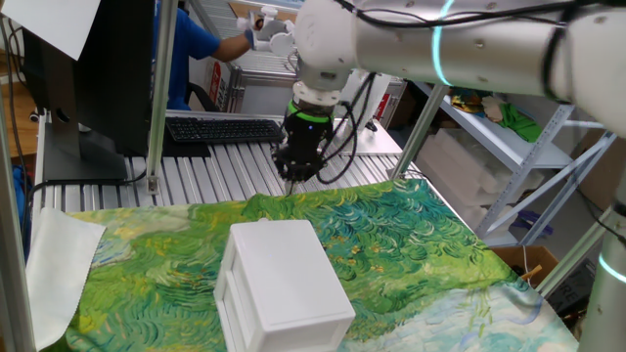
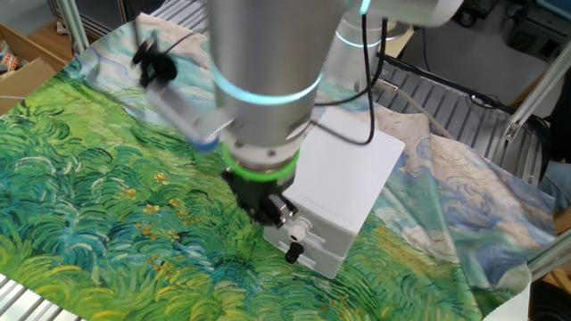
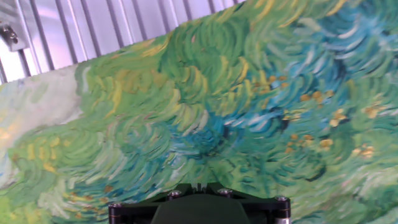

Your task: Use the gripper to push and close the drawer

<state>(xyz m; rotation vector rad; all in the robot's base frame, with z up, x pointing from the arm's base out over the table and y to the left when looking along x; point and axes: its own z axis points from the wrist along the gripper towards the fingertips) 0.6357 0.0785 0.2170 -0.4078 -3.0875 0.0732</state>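
Observation:
The small white cabinet stands on a green painted cloth. The drawer is on the cabinet's far face; I cannot tell how far it stands out. The black gripper with its green-ringed collar hangs over the far edge of the cloth, behind the cabinet and apart from it, fingers together and empty. In the other fixed view the gripper stands in front of the cabinet and hides part of it; the drawer front shows there. The hand view shows only the gripper base above cloth.
A keyboard and a dark monitor sit on the slatted metal table behind the cloth. A person in blue stands at the back. A metal shelf stands at the right. A cardboard box is beside the table.

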